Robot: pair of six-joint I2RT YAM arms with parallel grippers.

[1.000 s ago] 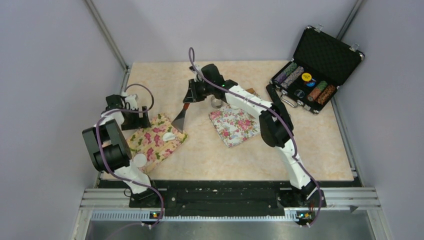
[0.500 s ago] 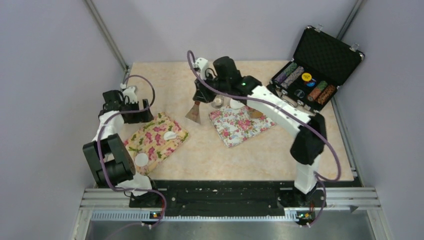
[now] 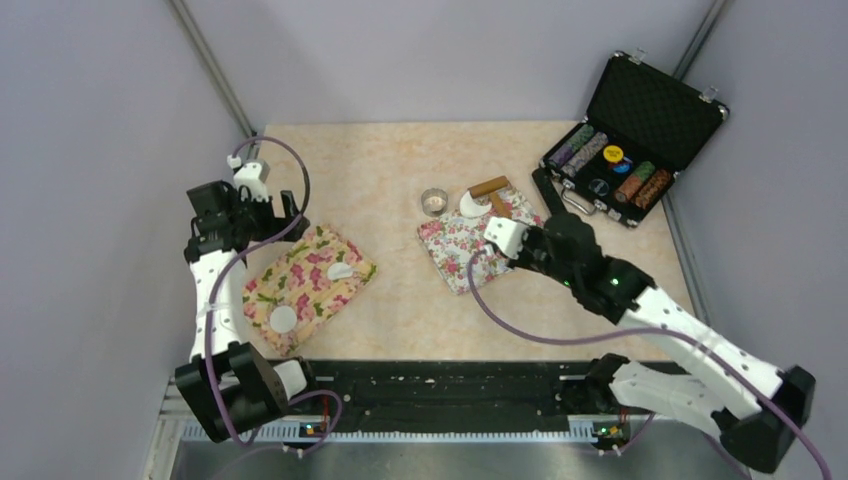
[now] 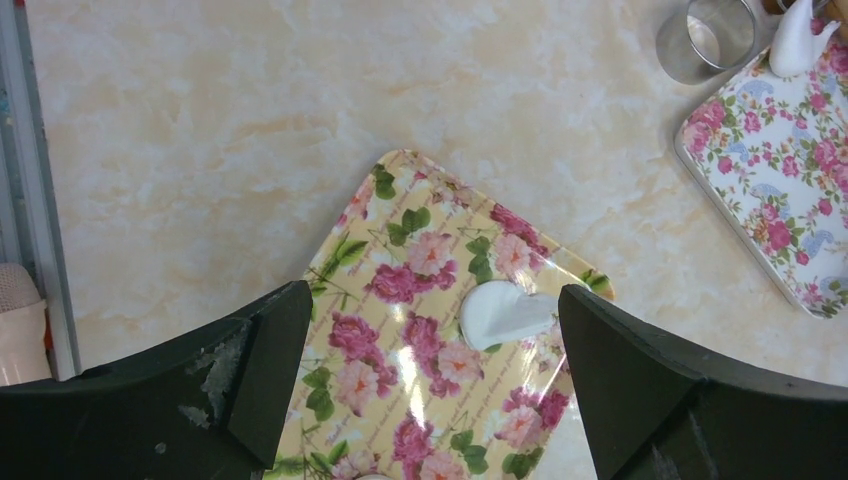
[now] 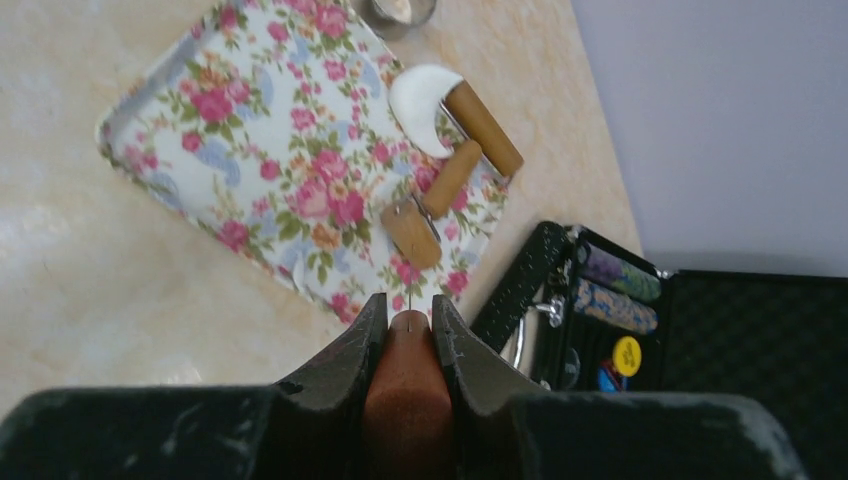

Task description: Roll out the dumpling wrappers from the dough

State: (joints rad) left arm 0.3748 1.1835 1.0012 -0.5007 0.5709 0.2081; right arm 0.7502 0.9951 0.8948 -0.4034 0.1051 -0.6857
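Two dumpling wrappers lie on the yellow floral tray [image 3: 305, 285]: one folded over [image 3: 340, 270] and one round [image 3: 283, 319]. The folded wrapper [image 4: 505, 312] shows between my left fingers in the left wrist view. My left gripper [image 3: 245, 205] [image 4: 432, 305] is open and empty above that tray's far corner. My right gripper [image 3: 497, 245] [image 5: 408, 305] is shut on a spatula's brown wooden handle [image 5: 408, 385], above the near part of the white floral tray [image 3: 455, 262]. A crescent of leftover dough [image 3: 470, 206] [image 5: 420, 95] lies at that tray's far edge.
A metal ring cutter [image 3: 433, 202] [image 4: 712, 35] stands on the table beside the white tray. A wooden roller tool [image 3: 492, 188] [image 5: 470, 140] lies by the dough. An open black case of poker chips [image 3: 620, 150] sits at the far right. Walls enclose the table.
My right arm has pulled back from the far middle of the table to over the white tray, still holding the spatula. My left gripper has risen and moved slightly farther back.
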